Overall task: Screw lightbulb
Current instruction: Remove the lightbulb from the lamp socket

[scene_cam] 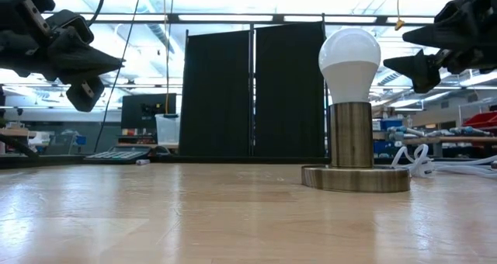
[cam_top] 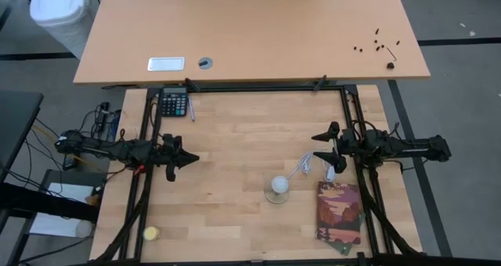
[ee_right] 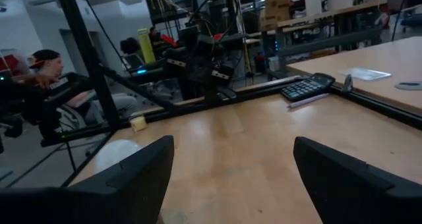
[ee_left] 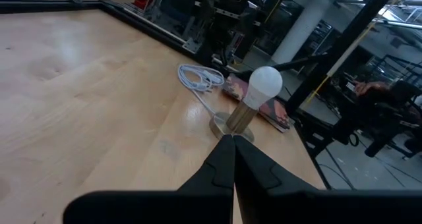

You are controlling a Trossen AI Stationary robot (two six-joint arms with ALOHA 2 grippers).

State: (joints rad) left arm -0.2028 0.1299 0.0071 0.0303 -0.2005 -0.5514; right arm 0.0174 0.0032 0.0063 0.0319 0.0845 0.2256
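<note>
The white frosted lightbulb (cam_top: 279, 185) (scene_cam: 350, 58) (ee_left: 265, 85) stands upright with its base inside the brass socket tube (scene_cam: 351, 133), which rises from a round flat disc (scene_cam: 355, 178) lying on the wooden table. My left gripper (cam_top: 193, 158) (ee_left: 232, 140) hovers shut near the table's left side and points toward the bulb, well short of it. My right gripper (cam_top: 315, 145) (ee_right: 232, 148) is open at the right side, above and beyond the bulb, with nothing between its fingers.
A white cable (cam_top: 309, 164) runs from the socket toward the right arm. A patterned book (cam_top: 339, 211) lies near the right front corner, a yellow cylinder (cam_top: 150, 233) at the left front, and a calculator (cam_top: 173, 103) at the far left. Black frame rails (cam_top: 266, 87) border the table.
</note>
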